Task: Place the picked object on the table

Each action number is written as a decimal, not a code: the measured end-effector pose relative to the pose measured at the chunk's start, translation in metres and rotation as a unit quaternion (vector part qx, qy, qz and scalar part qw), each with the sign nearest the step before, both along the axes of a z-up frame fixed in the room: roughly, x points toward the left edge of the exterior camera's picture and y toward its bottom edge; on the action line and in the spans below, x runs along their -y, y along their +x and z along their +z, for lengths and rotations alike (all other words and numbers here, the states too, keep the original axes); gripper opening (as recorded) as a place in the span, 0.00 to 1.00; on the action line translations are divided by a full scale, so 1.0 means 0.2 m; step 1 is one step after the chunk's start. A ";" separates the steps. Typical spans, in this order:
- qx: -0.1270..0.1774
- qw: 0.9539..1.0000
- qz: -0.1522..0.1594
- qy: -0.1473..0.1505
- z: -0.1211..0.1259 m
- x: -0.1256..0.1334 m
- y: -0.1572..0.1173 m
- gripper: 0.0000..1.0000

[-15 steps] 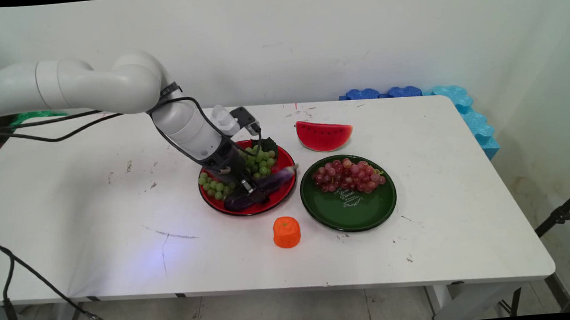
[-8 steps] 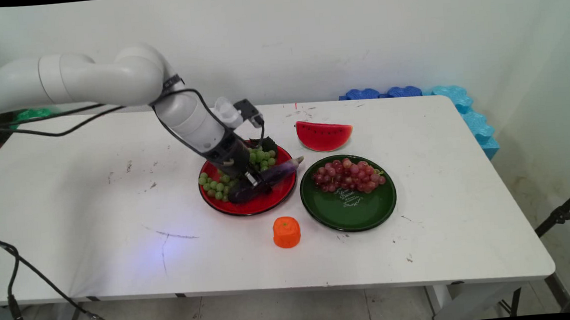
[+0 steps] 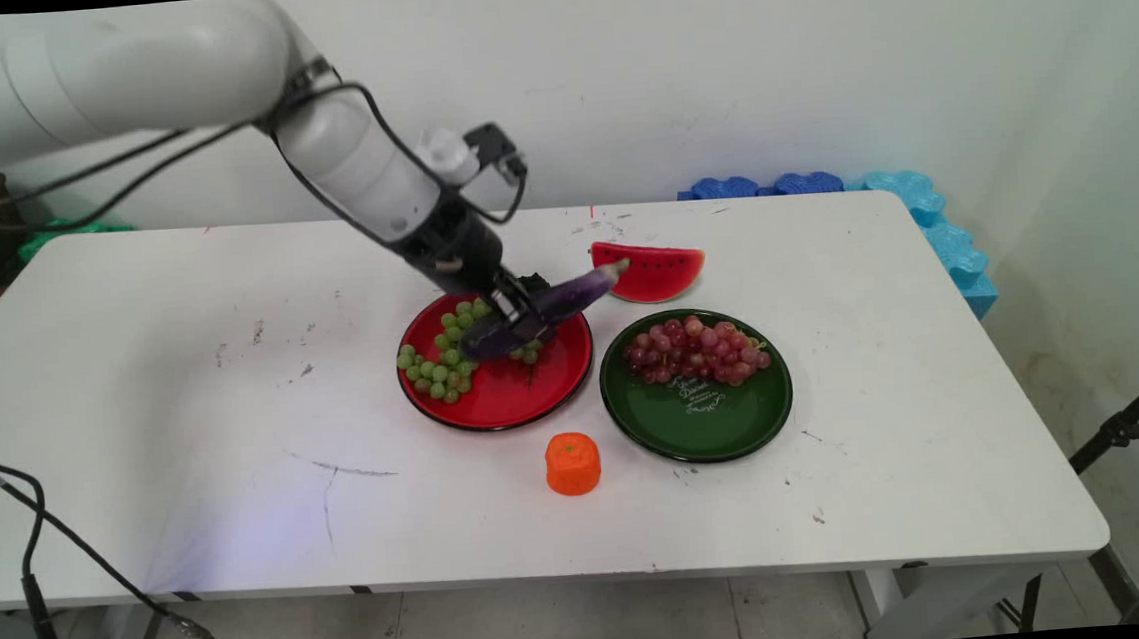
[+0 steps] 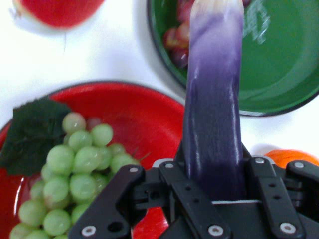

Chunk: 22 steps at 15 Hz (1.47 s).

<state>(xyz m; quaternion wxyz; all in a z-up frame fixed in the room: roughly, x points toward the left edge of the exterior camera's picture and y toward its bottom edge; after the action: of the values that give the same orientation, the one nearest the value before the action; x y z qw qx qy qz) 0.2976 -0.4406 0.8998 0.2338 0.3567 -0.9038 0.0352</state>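
My gripper (image 3: 521, 315) is shut on a purple eggplant (image 3: 549, 309) and holds it in the air above the red plate (image 3: 510, 399). The eggplant's pale tip points toward the watermelon slice (image 3: 651, 271). In the hand view the eggplant (image 4: 214, 119) runs up between the fingers (image 4: 266, 199), over the red plate (image 4: 144, 114) and the edge of the green plate (image 4: 279, 64). A bunch of green grapes (image 3: 437, 354) with a dark leaf lies on the red plate, seen as green grapes (image 4: 75, 169) at lower left in the hand view.
A green plate (image 3: 707, 420) with red grapes (image 3: 697, 348) sits to the right of the red plate. An orange toy fruit (image 3: 573, 463) stands in front of both plates. Blue foam blocks (image 3: 912, 205) line the table's far right corner.
The gripper has risen from the red plate with the eggplant in it and moved slightly back and right. The green grapes it hid are uncovered.
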 end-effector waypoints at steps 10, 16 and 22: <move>-0.027 0.998 -0.061 -0.004 0.24 -0.27 -0.26 0.00; -0.016 0.994 -0.111 -0.005 0.02 -0.43 -0.36 0.00; -0.009 0.989 -0.145 -0.010 -0.19 -0.52 -0.42 0.00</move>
<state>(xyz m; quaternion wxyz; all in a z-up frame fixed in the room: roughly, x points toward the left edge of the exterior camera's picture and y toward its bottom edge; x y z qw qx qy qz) 0.2138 -0.3357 0.8622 0.2483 0.2200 -0.9434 0.0072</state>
